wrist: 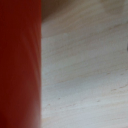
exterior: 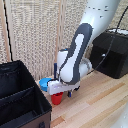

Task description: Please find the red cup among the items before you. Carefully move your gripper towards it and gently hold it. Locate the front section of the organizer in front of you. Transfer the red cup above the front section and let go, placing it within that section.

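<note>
White robot arm (exterior: 77, 50) bends down from the upper part of the exterior view to the wooden counter (exterior: 95, 102). Gripper (exterior: 58, 91) sits low, right on top of the red cup (exterior: 57, 98). Cup stands upright on the counter; only its lower part shows under the white gripper block. The gripper is spread, not pinching the cup.

Blue bowl (exterior: 46, 83) is just behind the cup toward the exterior view's left, partly covered by the gripper, seeming to touch or nearly touch the cup.

Organizer (exterior: 20, 100), black fabric with soft walls, fills the exterior view's lower left, with a divider (exterior: 17, 95) splitting it in two. Front section (exterior: 22, 112) is the nearer one, at the bottom edge. Cup is outside the organizer, just beside its wall on the exterior view's right.

Black box-like appliance (exterior: 112, 52) stands on the counter at the exterior view's right, well apart from the cup, with a dark cable running to it. Woven screen panels (exterior: 35, 35) stand behind.

Wrist view: blurred red cup (wrist: 20, 65) fills one side very close, pale wood counter (wrist: 85, 70) the rest. No fingers visible there.
</note>
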